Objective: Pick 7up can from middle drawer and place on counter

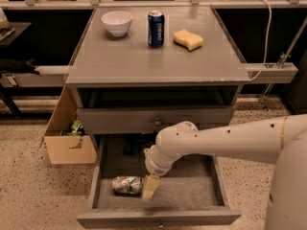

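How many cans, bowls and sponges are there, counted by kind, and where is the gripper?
Cans: 2 (Pepsi can on counter, 7up can in middle drawer)
Bowl: 1
Sponge: 1
Total: 4
The gripper is in the drawer, beside the 7up can.

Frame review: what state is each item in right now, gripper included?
middle drawer: pulled open
7up can: on its side in middle drawer
knobbed drawer: shut
Pepsi can: upright on counter
white bowl: upright
gripper: inside middle drawer, beside 7up can
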You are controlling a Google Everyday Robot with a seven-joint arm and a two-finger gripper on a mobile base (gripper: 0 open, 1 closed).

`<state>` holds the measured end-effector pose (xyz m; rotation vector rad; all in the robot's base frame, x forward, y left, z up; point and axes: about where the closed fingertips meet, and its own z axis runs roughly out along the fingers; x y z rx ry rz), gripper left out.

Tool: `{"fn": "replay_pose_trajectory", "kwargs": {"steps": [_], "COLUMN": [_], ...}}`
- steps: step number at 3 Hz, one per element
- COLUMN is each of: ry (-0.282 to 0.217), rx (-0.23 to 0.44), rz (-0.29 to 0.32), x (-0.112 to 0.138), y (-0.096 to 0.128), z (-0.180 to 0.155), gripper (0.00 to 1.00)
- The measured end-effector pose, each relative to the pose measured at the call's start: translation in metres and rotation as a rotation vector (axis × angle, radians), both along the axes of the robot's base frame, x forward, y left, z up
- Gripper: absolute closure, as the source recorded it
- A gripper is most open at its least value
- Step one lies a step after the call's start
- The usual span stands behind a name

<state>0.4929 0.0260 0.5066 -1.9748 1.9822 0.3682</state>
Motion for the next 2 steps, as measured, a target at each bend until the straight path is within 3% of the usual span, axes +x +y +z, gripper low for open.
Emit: {"fn": "replay_pose_trajectory", "kwargs": {"steps": [2], "ry": [0.004], "rx": [-0.023], "rz": [0.018], "x": [0.039], "y": [0.030], "z": [-0.073], "gripper": [0.00]}}
